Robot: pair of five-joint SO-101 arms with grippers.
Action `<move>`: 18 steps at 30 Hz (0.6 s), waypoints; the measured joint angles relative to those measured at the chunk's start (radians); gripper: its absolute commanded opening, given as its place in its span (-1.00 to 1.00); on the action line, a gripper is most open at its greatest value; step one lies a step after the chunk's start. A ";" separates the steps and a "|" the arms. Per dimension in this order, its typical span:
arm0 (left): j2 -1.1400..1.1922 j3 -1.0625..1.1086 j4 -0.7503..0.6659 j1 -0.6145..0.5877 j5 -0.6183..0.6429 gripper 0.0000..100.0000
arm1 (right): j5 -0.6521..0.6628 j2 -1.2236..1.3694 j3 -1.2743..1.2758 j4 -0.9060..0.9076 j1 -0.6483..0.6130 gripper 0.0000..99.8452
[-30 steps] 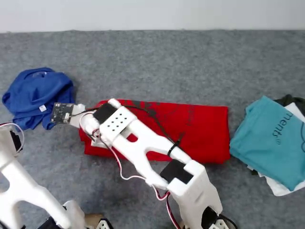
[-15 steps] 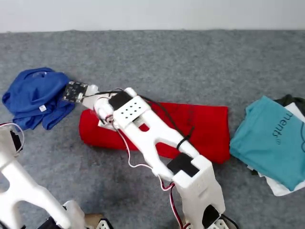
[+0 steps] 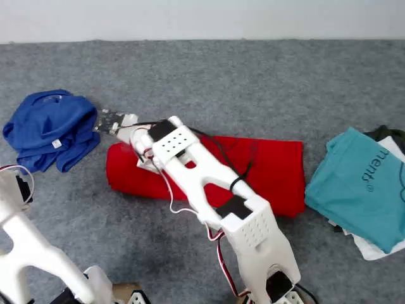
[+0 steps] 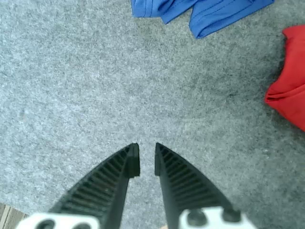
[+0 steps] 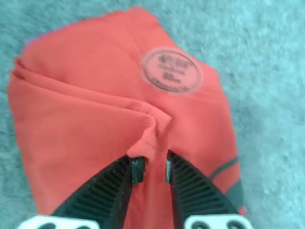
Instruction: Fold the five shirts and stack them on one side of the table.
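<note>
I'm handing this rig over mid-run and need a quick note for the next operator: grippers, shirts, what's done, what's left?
Right gripper: jaws opening slightly at a fold of the red shirt, at its end nearest the blue shirt.
Left gripper: jaws slightly apart, empty, over the bare grey table.
Done: teal shirt lies folded on the white shirt and dark shirt at the right side.
Left: finish folding the red shirt and stack it. Then fold and stack the blue shirt, which is crumpled at the left.
</note>
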 measured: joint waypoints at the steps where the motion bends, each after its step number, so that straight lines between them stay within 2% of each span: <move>1: 0.000 0.000 0.000 0.000 0.000 -0.85 | 0.000 0.000 0.000 0.000 0.009 -0.79; 11: 0.000 0.000 0.000 0.000 0.000 -0.85 | 0.000 -0.002 0.000 0.000 0.064 -0.79; 18: 0.000 0.000 0.000 0.000 0.000 -0.85 | -0.029 -0.130 0.000 0.160 0.083 -0.79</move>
